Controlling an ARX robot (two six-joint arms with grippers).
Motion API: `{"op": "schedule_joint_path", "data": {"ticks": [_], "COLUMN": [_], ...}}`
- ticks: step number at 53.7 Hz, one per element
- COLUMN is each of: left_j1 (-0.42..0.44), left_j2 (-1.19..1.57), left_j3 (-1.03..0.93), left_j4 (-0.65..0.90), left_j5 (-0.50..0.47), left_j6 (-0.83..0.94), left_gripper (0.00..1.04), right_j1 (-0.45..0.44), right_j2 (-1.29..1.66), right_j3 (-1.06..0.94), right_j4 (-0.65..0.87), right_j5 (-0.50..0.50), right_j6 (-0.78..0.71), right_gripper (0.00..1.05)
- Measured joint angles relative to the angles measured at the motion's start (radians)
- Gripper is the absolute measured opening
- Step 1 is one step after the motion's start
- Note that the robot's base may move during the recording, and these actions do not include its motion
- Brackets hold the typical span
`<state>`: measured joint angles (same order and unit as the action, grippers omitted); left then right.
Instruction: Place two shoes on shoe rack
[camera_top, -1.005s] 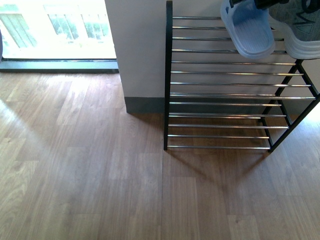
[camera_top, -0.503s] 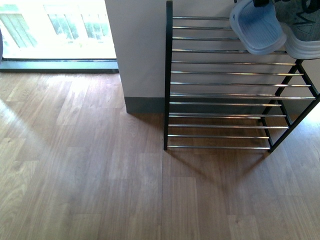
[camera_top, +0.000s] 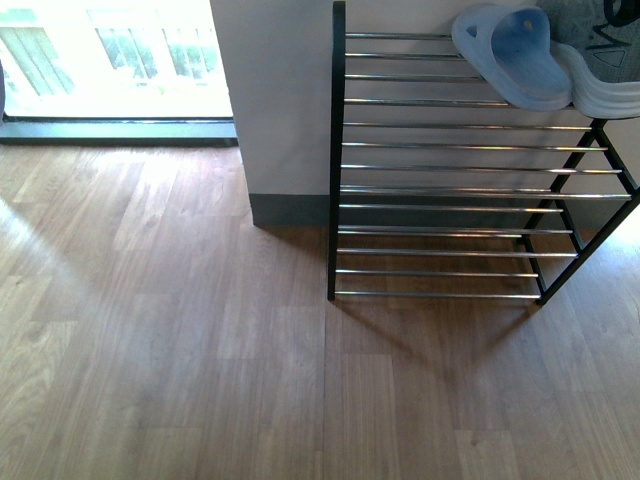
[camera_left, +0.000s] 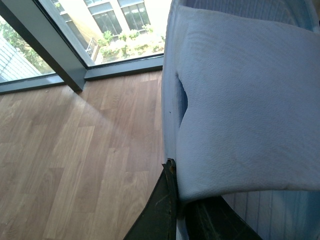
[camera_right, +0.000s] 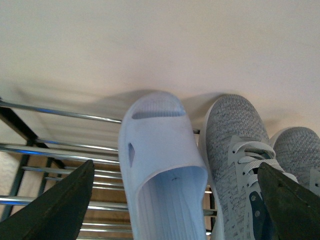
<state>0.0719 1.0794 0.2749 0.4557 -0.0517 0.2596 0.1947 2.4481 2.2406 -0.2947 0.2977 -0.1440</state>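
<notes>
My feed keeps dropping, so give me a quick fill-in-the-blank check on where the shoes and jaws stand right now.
1. The blue sandal lies on the rack's ____ shelf.
2. In the right wrist view, the shoe right beside the sandal is a grey ____.
3. The right gripper's jaws stand ____, one on each side of the sandal.
4. In the left wrist view, the left gripper is shut on a second blue ____.

Missing words: top; sneaker; open; sandal
</notes>
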Motion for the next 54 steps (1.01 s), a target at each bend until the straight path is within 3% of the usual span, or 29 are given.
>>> {"op": "schedule_joint_path", "data": {"ticks": [15,27,32,47,54], "left_j1": [0.0,0.0,0.0,0.0,0.0], "left_j2": [0.0,0.0,0.0,0.0,0.0], "left_j3": [0.0,0.0,0.0,0.0,0.0], "left_j4": [0.0,0.0,0.0,0.0,0.0], "left_j5": [0.0,0.0,0.0,0.0,0.0], "left_j6": [0.0,0.0,0.0,0.0,0.0], "left_gripper": [0.02,0.02,0.02,0.02,0.02], "right_j1": [-0.014,-0.025,-0.019,-0.026,-0.046], "right_j2": [-0.267,-0.606,-0.775,-1.025,-1.082], "right_j3": [-0.43,-0.923,-1.165,-1.622,-1.736], "right_j4": [0.223,0.579,0.756,1.028,1.125], "right_j5": [-0.097,-0.204,-0.219,-0.208,-0.198], "right_j6": [0.021,0.07,0.096,0.2,0.235], "right_gripper": [0.96,0.96,0.96,0.96,0.96]}}
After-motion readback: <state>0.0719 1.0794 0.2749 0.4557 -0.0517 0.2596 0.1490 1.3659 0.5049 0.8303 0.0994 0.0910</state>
